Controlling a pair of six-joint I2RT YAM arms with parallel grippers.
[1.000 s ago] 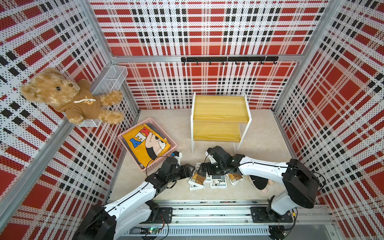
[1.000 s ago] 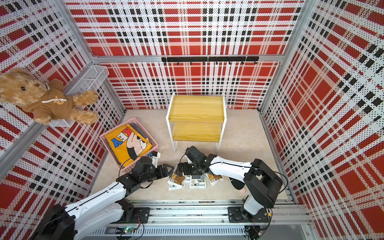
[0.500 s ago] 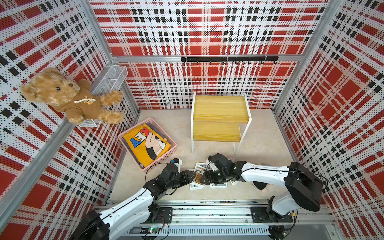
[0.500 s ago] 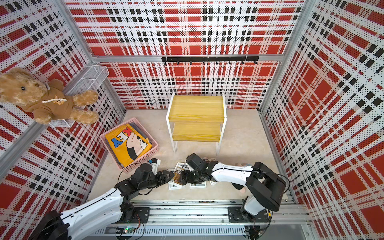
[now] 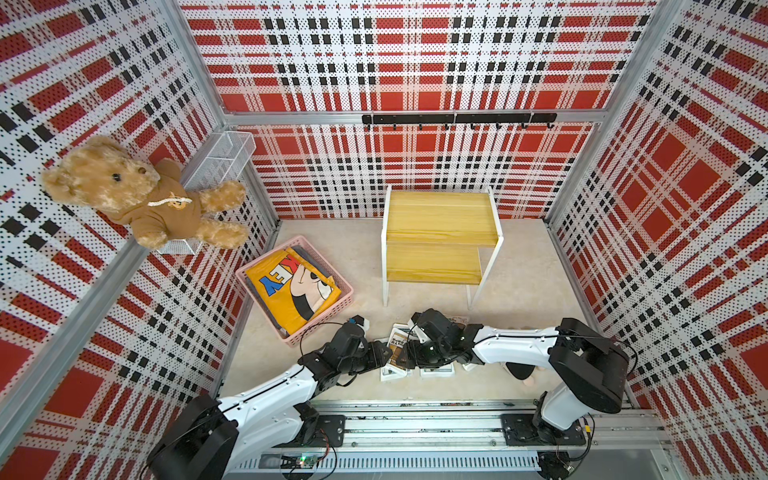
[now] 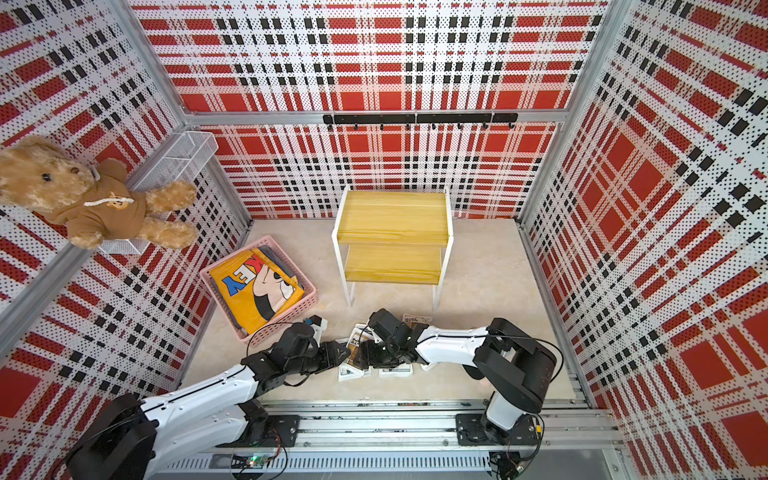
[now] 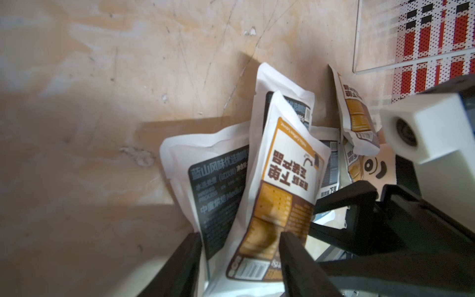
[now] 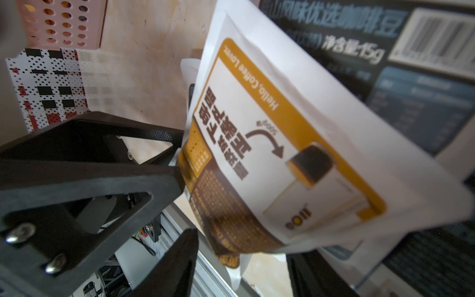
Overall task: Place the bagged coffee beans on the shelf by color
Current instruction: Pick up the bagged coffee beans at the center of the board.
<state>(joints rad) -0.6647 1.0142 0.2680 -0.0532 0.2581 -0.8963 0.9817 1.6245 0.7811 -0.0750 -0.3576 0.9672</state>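
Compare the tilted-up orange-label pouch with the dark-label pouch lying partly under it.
Label: the orange-label pouch has a brown-orange panel around a white block; the dark-label pouch has a dark grey panel with pale text.
Pose: the orange-label pouch stands tilted up; the dark-label pouch lies flat on the tabletop, partly covered by it.
Both are flat white pouches of similar size.

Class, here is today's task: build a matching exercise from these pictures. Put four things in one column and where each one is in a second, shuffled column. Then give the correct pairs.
Things
1. teddy bear
2. yellow cloth
3. shelf
4. coffee bags

Places
A. in the pink basket
B. heaped at the front of the floor
C. up at the wire basket
D. standing at the back of the floor

Pairs: 1-C, 2-A, 3-D, 4-B
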